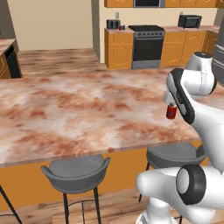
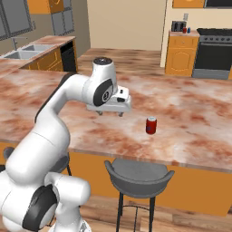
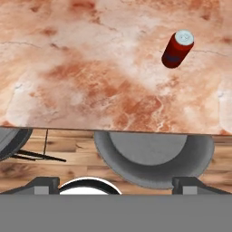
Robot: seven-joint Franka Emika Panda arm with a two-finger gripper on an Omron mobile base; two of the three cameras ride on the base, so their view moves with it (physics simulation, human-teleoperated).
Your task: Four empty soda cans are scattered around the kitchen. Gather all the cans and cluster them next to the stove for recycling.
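We see the end effector with jaws spread wide and holding nothing, hanging well above the marble surface left of centre in the right base view; the red soda can stands upright on that surface, apart from it to the right and slightly lower in frame, long axis vertical. In the hand view its fingertips sit at the bottom corners and the can lies upper right. The arm is bent, hand roughly level; far off upper right sits the stove, more cans on the counter beside it.
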